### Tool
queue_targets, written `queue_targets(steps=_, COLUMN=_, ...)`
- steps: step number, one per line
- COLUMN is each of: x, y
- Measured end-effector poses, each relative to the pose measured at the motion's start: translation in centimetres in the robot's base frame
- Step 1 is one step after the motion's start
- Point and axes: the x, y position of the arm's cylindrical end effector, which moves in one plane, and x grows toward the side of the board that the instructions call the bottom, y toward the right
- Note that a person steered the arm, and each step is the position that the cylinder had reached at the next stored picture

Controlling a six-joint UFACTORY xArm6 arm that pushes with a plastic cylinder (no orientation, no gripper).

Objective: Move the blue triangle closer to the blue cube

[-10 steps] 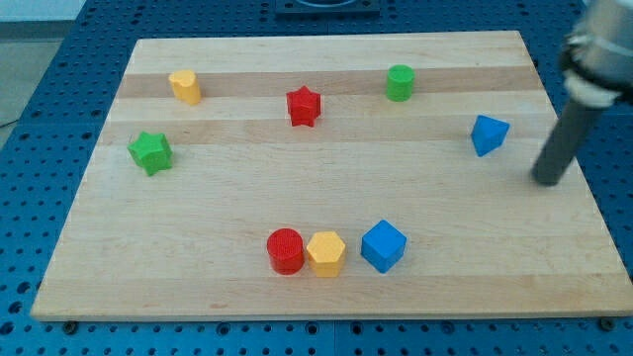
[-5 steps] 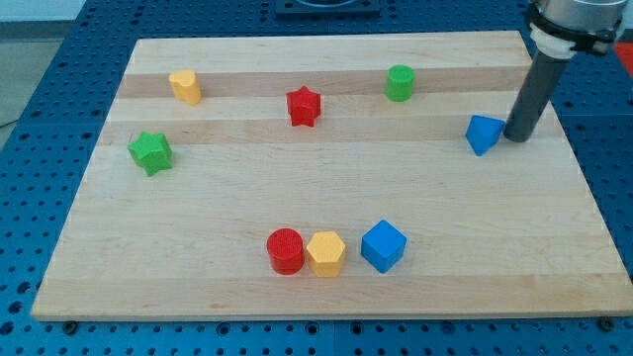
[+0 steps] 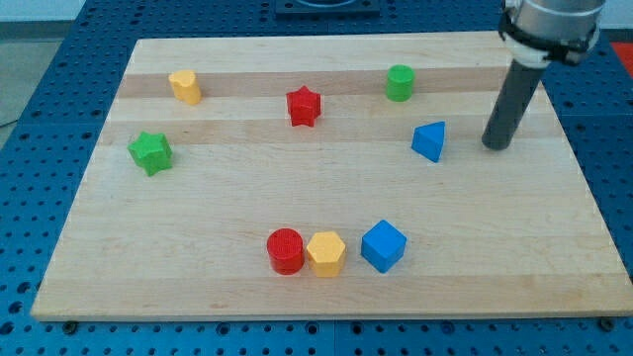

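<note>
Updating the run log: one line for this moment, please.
my tip: right of blue triangle, apart | blue cube: below-left of triangle | gap: not closed

You get bright, even overhead light with only soft, short shadows under the blocks. The wooden board [image 3: 326, 198] looks sharp, without glare.

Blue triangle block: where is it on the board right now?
The blue triangle block sits in the view's right half, below and right of the green cylinder, well above the blue cube. My tip stands apart to its right.
</note>
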Motion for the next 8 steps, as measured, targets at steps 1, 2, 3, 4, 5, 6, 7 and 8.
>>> queue_targets(steps=1, x=0.4, y=-5.2)
queue_targets(steps=2, x=5.1, y=-11.0)
queue_targets(steps=3, x=4.8, y=-10.9)
queue_targets(steps=4, x=-0.1, y=-8.8)
queue_targets(steps=5, x=-0.2, y=-13.0)
queue_targets(steps=6, x=5.0, y=-15.7)
queue_targets(steps=7, x=7.8, y=-15.9)
queue_targets(steps=8, x=5.6, y=-16.0)
